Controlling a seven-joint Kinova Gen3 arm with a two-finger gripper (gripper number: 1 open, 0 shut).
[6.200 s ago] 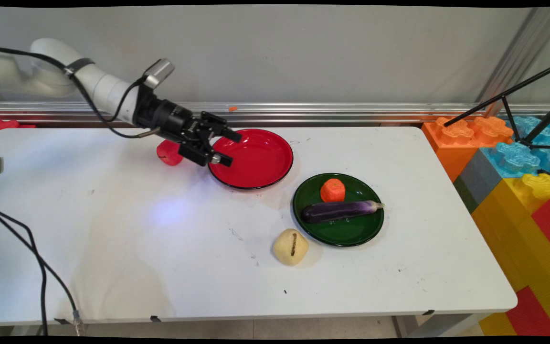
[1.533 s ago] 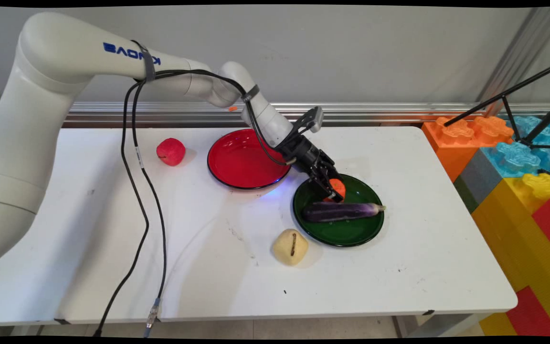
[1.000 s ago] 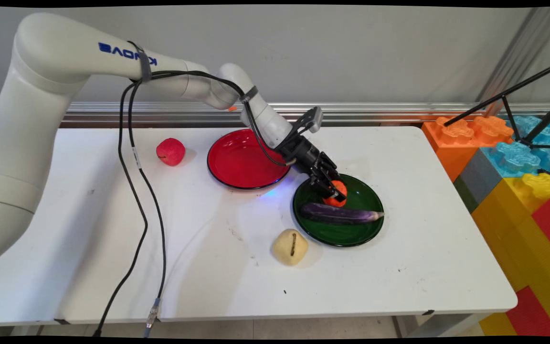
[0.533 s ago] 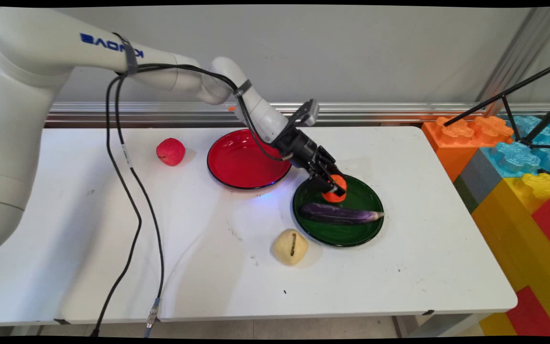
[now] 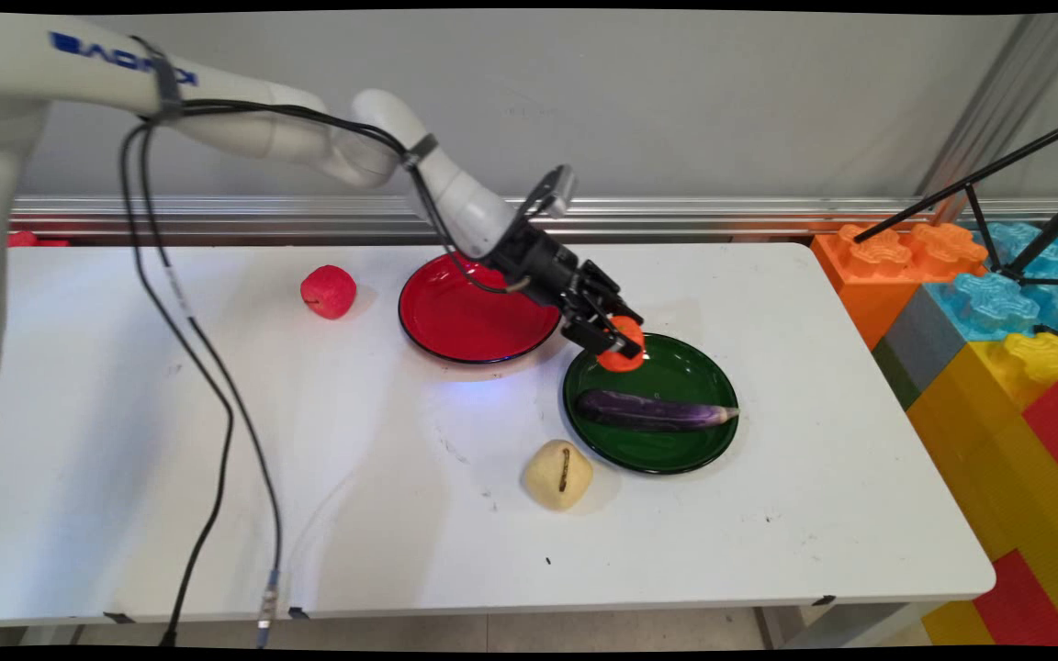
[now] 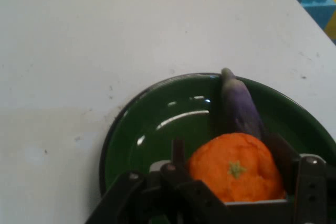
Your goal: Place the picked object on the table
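Note:
My gripper [image 5: 619, 341] is shut on an orange toy tangerine [image 5: 624, 353] and holds it just above the upper left rim of the green plate [image 5: 676, 450]. In the hand view the tangerine [image 6: 236, 174] sits between the two fingers [image 6: 310, 182], with the green plate [image 6: 157, 129] below it. A purple eggplant [image 5: 653, 410] lies across the plate's middle, and in the hand view the eggplant [image 6: 239, 106] shows beyond the tangerine. The red plate [image 5: 474, 317] lies just to the left of my gripper.
A red apple [image 5: 328, 291] rests on the table left of the red plate. A pale yellow potato-like piece [image 5: 557, 474] lies in front of the green plate. Big coloured building blocks [image 5: 997, 312] and a black tripod stand off the table's right end. Black cables [image 5: 208, 386] hang at left.
My gripper closed on the tangerine on the green plate, lifted it, and has carried it up and left toward the red plate. The eggplant shifted slightly on the plate.

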